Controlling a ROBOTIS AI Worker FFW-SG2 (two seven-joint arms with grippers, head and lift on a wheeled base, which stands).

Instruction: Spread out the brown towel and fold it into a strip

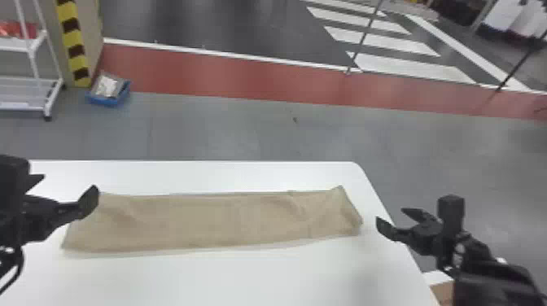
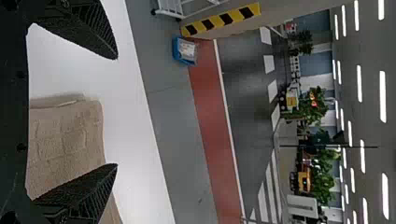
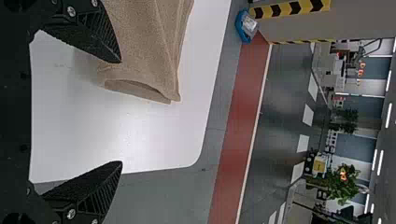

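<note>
One blue bin (image 1: pixel 106 100) beyond table (image 1: pixel 228 280)

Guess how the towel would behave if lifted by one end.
The towel is probably floppy, given its soft wrinkles. It would likely sag and might unfold, since its layers gape at the right end. It seems unlikely to roll, lying flat.

Here's a white, round-cornered table (image 1: pixel 244 280) above smooth grey floor (image 1: pixel 228 130), a dull red floor band (image 1: pixel 228 77) sweeping past behind, white painted stripes (image 1: pixel 411 67) beyond! Over left, a white metal rack (image 1: pixel 24 104) beside yellow-and-black striped tape (image 1: pixel 73 44); farther off, leafy green plants (image 2: pixel 315 109), and bright white strip lights (image 2: pixel 383 95) blazing overhead!
</note>
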